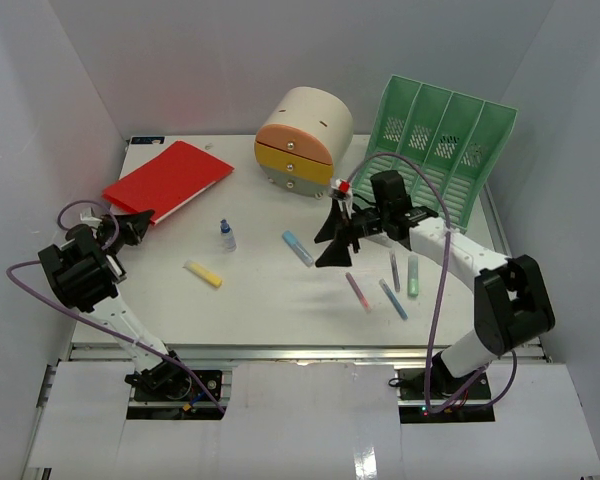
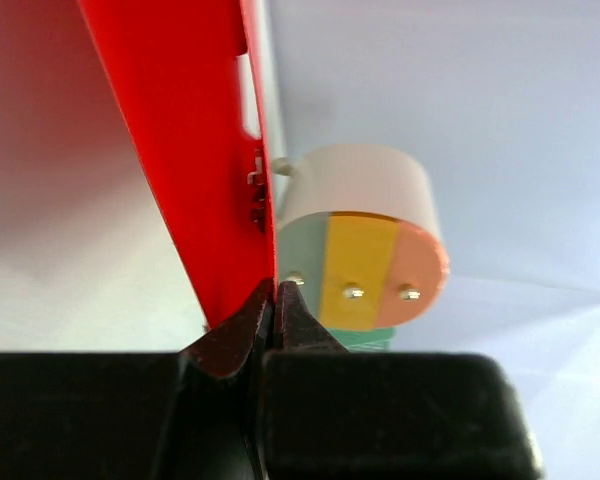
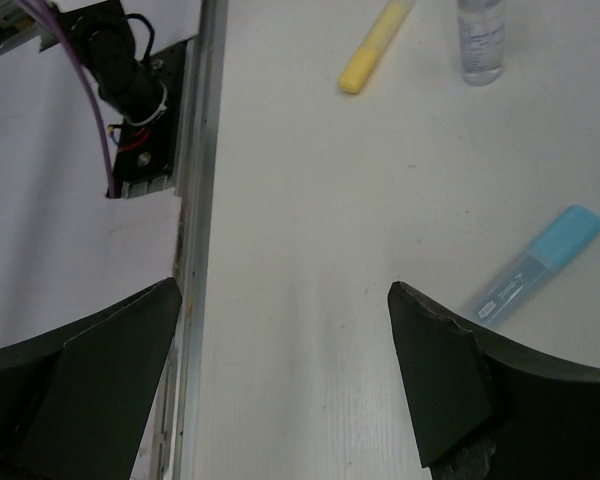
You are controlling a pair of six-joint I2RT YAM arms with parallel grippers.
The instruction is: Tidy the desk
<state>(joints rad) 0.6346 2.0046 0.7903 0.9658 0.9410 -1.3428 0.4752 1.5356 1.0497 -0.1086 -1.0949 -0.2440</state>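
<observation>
The white desk carries a red folder at its back left. My left gripper is shut on the folder's near edge; in the left wrist view the folder runs up from the closed fingertips. My right gripper hovers open and empty over the desk's middle, just right of a light blue marker. In the right wrist view its gripper frames bare desk, with that marker beside the right finger.
A cream round drawer unit and a green file rack stand at the back. A yellow highlighter and a small bottle lie left of centre. A pink marker, blue pen, grey pen and green marker lie right.
</observation>
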